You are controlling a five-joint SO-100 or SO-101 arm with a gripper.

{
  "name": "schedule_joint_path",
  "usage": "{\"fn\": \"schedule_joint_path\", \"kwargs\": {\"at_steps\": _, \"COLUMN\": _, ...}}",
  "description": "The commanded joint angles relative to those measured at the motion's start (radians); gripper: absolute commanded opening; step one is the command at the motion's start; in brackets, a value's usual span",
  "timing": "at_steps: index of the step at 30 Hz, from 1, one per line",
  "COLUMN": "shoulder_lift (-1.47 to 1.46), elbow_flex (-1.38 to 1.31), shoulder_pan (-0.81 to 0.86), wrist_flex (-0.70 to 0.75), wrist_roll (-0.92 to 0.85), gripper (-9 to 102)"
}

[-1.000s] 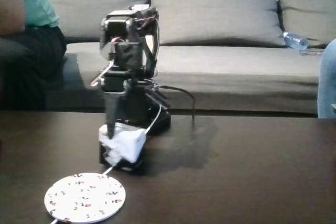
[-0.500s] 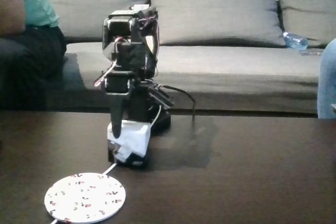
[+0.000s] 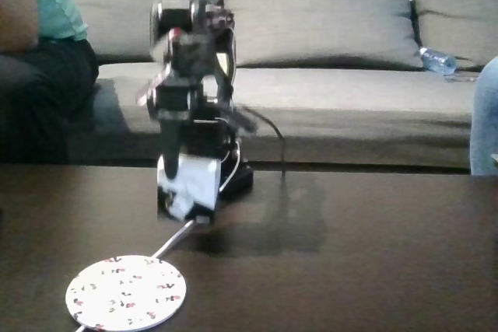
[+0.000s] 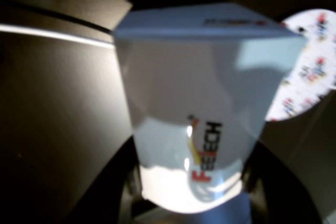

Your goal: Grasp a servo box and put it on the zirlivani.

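The servo box (image 3: 189, 186), white above and black below, hangs clear of the dark table, held by my gripper (image 3: 180, 184), which is shut on it. In the wrist view the servo box (image 4: 202, 114) looms close, its white face printed with a red and black logo, and dark jaw parts flank its lower end. The zirlivani (image 3: 126, 291), a flat round white disc with small red and dark speckles, lies on the table near the front left edge, below and left of the box. Part of the zirlivani (image 4: 310, 69) peeks out at the right of the box in the wrist view.
The arm's black base (image 3: 233, 176) stands just behind the box, with a white cable (image 3: 175, 241) trailing toward the disc. A grey sofa (image 3: 327, 75) runs behind the table, holding a plastic bottle (image 3: 438, 60). A person (image 3: 39, 52) sits at the left.
My gripper has lifted the servo box off the table and carried it upward. The arm is blurred with motion. The disc has not moved.
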Motion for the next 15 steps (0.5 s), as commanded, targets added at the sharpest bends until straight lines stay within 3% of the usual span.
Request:
{"fn": "schedule_joint_path", "kwargs": {"at_steps": 1, "shoulder_lift": 0.005, "elbow_flex": -0.158, "shoulder_pan": 0.008, "wrist_flex": 0.06, "wrist_roll": 0.006, "gripper": 13}}
{"fn": "schedule_joint_path", "kwargs": {"at_steps": 9, "shoulder_lift": -0.018, "elbow_flex": -0.261, "shoulder_pan": 0.006, "wrist_flex": 0.055, "wrist_roll": 0.015, "gripper": 13}}
{"fn": "schedule_joint_path", "kwargs": {"at_steps": 15, "shoulder_lift": -0.275, "elbow_flex": -0.43, "shoulder_pan": 0.046, "wrist_flex": 0.067, "wrist_roll": 0.051, "gripper": 13}}
